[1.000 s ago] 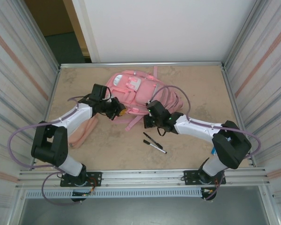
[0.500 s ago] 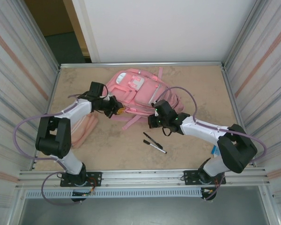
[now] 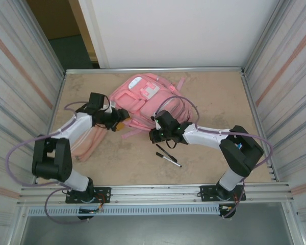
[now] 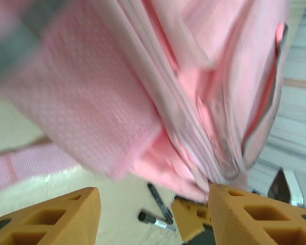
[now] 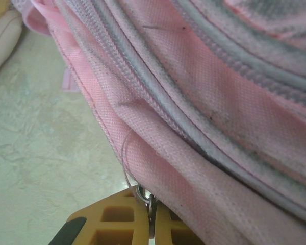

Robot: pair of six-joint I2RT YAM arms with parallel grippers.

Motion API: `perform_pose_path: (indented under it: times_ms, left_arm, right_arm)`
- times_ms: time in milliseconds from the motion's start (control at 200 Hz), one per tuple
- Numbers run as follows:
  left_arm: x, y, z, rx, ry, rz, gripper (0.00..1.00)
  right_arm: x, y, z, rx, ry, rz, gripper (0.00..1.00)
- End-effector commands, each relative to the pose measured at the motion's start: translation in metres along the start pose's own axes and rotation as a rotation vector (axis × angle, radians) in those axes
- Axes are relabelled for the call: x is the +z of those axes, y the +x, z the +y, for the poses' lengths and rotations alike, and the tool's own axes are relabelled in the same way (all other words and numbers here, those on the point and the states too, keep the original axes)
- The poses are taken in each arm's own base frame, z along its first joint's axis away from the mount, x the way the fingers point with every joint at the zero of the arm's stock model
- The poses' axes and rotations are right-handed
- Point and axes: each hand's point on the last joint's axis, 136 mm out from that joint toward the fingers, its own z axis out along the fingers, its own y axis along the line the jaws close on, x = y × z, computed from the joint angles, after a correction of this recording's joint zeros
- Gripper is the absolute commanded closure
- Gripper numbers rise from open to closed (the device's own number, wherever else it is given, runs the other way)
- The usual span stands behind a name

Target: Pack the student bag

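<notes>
Lying toward the far middle of the sandy table (image 3: 214,148), the student bag (image 3: 143,99) has its white patch (image 3: 147,90) facing up. The right gripper (image 3: 153,135) is clenched on a small metal zipper pull (image 5: 149,201) at the bag's near seam, while the left gripper (image 3: 122,125) stands released at the bag's left edge, orange fingers (image 4: 56,217) apart, nothing between them. A narrow pink pouch (image 3: 89,144) lies left of the bag, and a black pen and a white pen with a black cap lie near the right gripper.
</notes>
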Motion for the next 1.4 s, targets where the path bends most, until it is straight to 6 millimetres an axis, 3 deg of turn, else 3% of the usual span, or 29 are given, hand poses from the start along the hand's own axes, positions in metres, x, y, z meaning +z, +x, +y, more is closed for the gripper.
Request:
perform_pose_path:
  times_ms: [0,140,311,446,556,661,752,902,1132,1258,1393]
  left_arm:
    - [0.009,0.028,0.006,-0.027,-0.012,0.023,0.43]
    - [0.015,0.034,0.005,-0.038,-0.033,-0.047,0.42]
    - [0.022,0.008,0.006,-0.046,-0.022,-0.170,0.43]
    - [0.035,0.001,0.007,-0.058,-0.010,-0.210,0.46]
    - [0.050,0.005,0.002,-0.029,0.023,-0.135,0.61]
    - [0.059,0.012,0.011,-0.034,0.005,-0.081,0.88]
    - [0.060,0.013,0.021,-0.045,-0.015,-0.068,0.99]
    - [0.050,0.005,0.032,-0.066,-0.026,-0.086,1.00]
    - [0.034,-0.012,0.032,-0.046,-0.024,-0.087,1.00]
    - [0.034,-0.016,0.034,-0.046,-0.027,-0.079,1.00]
    - [0.040,-0.023,0.033,-0.054,-0.018,-0.070,1.00]
  right_arm:
    - [0.002,-0.013,0.027,-0.019,-0.098,-0.022,1.00]
    - [0.007,-0.015,0.043,-0.013,-0.143,-0.013,1.00]
    - [0.016,-0.010,0.059,-0.033,-0.157,-0.015,1.00]
    - [0.021,-0.009,0.072,-0.018,-0.192,-0.028,1.00]
    - [0.025,-0.006,0.075,0.002,-0.193,-0.009,1.00]
    - [0.020,-0.008,0.070,0.029,-0.183,-0.020,1.00]
    - [0.014,-0.008,0.059,0.037,-0.158,-0.009,1.00]
    - [-0.001,0.000,0.029,0.049,-0.090,-0.010,1.00]
    - [-0.019,0.031,-0.042,0.071,0.054,0.030,1.00]
    - [-0.024,0.032,-0.042,0.063,0.041,0.032,1.00]
    - [-0.021,0.027,-0.027,0.051,0.009,0.016,1.00]
